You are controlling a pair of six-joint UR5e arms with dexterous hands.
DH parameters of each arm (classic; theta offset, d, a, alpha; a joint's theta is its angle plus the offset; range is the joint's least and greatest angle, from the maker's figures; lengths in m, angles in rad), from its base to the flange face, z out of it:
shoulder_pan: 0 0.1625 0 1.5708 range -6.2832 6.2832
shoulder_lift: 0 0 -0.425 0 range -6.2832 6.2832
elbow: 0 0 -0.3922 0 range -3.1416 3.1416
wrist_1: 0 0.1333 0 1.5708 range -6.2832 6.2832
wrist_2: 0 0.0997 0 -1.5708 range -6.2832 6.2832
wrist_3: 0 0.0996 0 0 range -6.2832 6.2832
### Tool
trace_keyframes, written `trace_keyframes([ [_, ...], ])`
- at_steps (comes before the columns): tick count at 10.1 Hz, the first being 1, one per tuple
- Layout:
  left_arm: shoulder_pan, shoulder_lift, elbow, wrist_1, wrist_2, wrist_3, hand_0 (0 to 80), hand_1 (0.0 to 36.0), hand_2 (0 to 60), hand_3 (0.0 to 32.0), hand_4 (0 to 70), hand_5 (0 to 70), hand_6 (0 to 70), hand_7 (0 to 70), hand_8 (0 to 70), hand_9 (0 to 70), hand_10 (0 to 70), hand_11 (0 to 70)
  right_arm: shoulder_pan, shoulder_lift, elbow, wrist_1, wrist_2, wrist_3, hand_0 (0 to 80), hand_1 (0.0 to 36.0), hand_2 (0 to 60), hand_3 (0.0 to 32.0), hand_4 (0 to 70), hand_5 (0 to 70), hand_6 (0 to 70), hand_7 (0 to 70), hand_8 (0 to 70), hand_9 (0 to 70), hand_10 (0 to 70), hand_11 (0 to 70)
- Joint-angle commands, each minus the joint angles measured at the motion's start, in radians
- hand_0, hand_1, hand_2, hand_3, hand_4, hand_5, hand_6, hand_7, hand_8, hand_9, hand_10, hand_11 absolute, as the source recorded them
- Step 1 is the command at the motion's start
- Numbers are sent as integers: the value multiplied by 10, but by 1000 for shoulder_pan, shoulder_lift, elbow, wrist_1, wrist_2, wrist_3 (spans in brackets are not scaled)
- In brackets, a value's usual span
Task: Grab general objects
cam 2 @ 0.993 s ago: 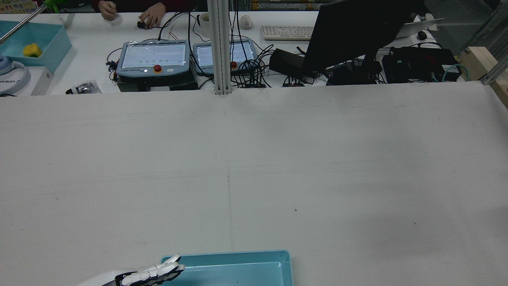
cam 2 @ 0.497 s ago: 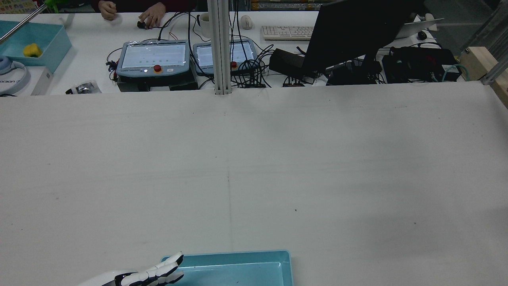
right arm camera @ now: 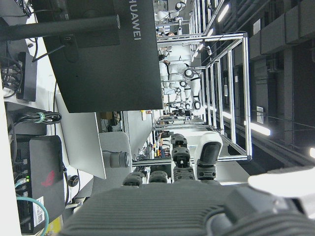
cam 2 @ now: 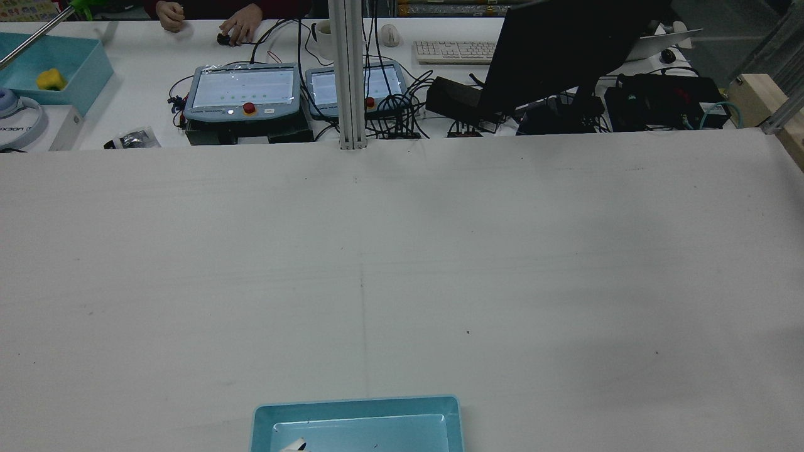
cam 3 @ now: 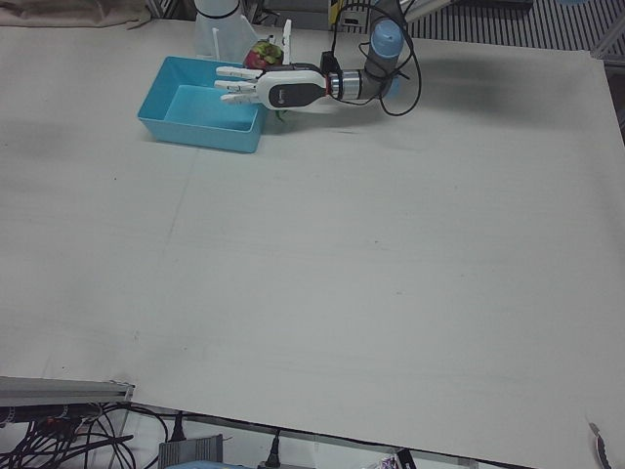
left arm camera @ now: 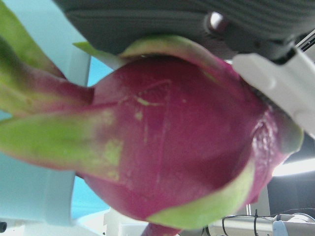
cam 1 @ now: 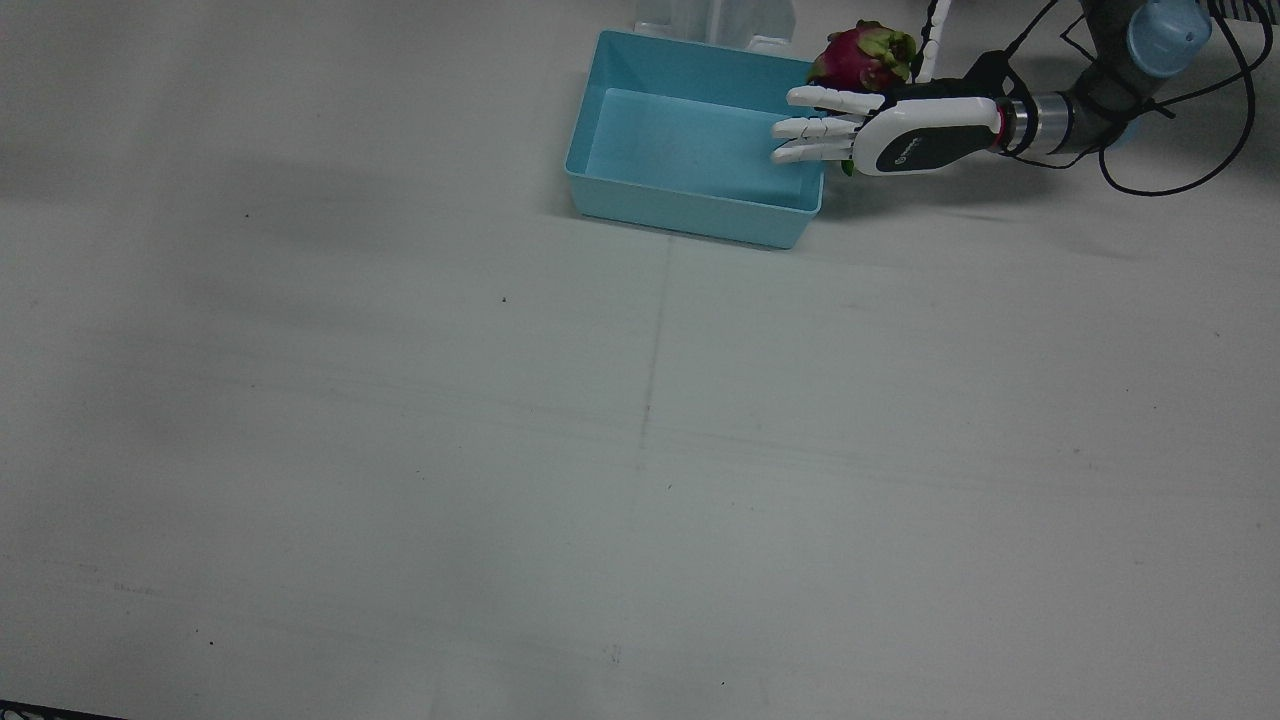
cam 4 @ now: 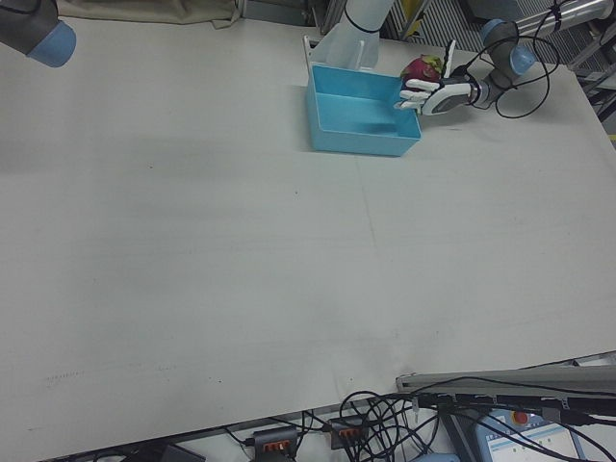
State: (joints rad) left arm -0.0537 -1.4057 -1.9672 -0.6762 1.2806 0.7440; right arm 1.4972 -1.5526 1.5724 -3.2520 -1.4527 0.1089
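Observation:
A pink-and-green dragon fruit (cam 1: 860, 55) lies on the table just beside the blue bin (cam 1: 690, 205), near the arm pedestals. My left hand (cam 1: 880, 130) is open, its fingers held straight and together over the bin's near corner, the thumb raised beside the fruit. The fruit sits right against the palm side and fills the left hand view (left arm camera: 182, 132). The fingers are not wrapped around it. The rear view shows only a fingertip (cam 2: 294, 446) over the bin. My right hand shows its fingers beyond its dark base (right arm camera: 162, 211), pointing at the room.
The blue bin (cam 3: 195, 135) holds nothing that I can see. The right arm's elbow (cam 4: 38, 29) is at the far corner. Beyond the table's far edge are teach pendants (cam 2: 242, 91), a monitor (cam 2: 565, 50) and cables.
In the rear view my left hand has drawn back past the bottom edge; only a fingertip still shows over the bin.

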Motion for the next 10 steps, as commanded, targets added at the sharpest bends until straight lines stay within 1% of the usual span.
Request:
trace_keyframes([
  [1,17,-10,-21,53,-14,8,475,41,0,0,124,26,50,177,0,21,0,0,0,-1,0,0,0,0,0,0,0,0,0,0,0,0,0,0,0,0],
  [2,18,-34,-62,169,-12,8,474,40,0,0,129,35,57,185,1,23,0,0,0,0,0,0,0,0,0,0,0,0,0,0,0,0,0,0,0,0],
  [3,18,-94,-83,276,-9,11,475,41,0,0,140,43,61,190,2,24,0,0,0,0,0,0,0,0,0,0,0,0,0,0,0,0,0,0,0,0],
  [4,20,-128,-91,329,-9,11,482,47,0,0,173,86,73,203,4,26,0,0,0,0,0,0,0,0,0,0,0,0,0,0,0,0,0,0,0,0],
  [5,21,-192,-97,413,-1,9,529,91,0,0,230,161,119,241,15,34,0,0,0,0,1,0,0,0,0,0,0,0,0,0,0,0,0,0,0,0],
  [6,18,-269,-98,500,5,5,533,91,0,0,244,181,151,258,28,37,0,0,0,0,1,0,0,0,0,0,0,0,0,0,0,0,0,0,0,0],
  [7,15,-295,-96,544,5,2,526,77,0,0,230,176,152,261,28,38,0,0,0,0,1,0,0,0,0,0,0,0,0,0,0,0,0,0,0,0],
  [8,5,-300,-94,564,11,-6,520,70,0,0,230,185,160,266,32,39,0,0,0,0,1,0,0,0,0,0,0,0,0,0,0,0,0,0,0,0],
  [9,-5,-302,-97,579,34,-53,513,63,0,0,202,169,154,261,32,38,0,0,0,-1,1,0,0,0,0,0,0,0,0,0,0,0,0,0,0,0],
  [10,-35,-303,-108,651,58,-81,500,52,0,0,183,156,146,255,31,37,0,0,0,0,1,0,0,0,0,0,0,0,0,0,0,0,0,0,0,0],
])
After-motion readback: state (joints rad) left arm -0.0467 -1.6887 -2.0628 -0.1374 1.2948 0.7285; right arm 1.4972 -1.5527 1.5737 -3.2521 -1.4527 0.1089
